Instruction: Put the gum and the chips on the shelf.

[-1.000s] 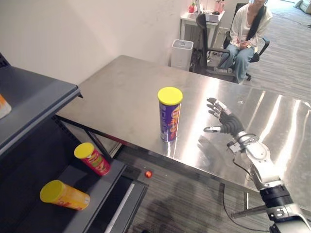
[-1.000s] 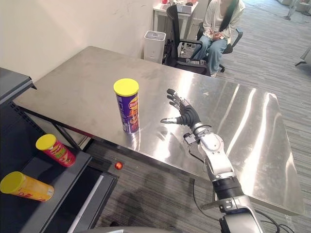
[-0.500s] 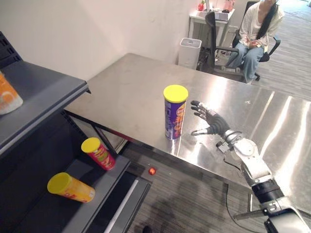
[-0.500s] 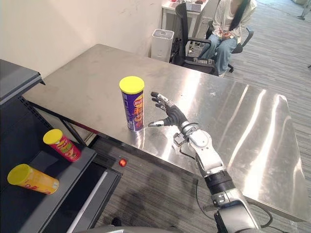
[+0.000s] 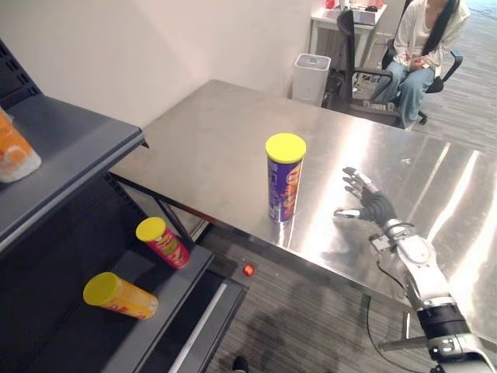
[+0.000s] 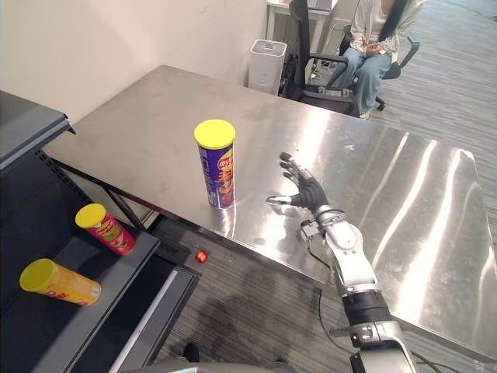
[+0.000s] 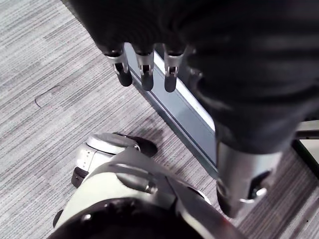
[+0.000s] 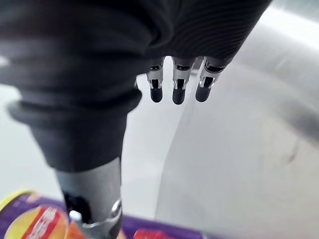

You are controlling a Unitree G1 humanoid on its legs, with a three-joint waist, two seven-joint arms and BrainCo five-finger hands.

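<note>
Your right hand (image 5: 377, 204) hovers over the counter (image 5: 210, 148), fingers spread, thumb out, holding nothing; the purple chips can (image 5: 285, 183) with its yellow lid stands upright near the counter's front edge, to the left of that hand and apart from it; your left hand (image 7: 146, 67) hangs above the floor, fingers relaxed and empty; on the shelf (image 5: 70, 159), a red can (image 5: 161, 242) and a yellow can (image 5: 120, 294) stand on the lower level

Office, swivel chair (image 5: 347, 31), seated person (image 5: 419, 39), bin (image 5: 311, 78), carpet flr (image 5: 474, 101)
</note>
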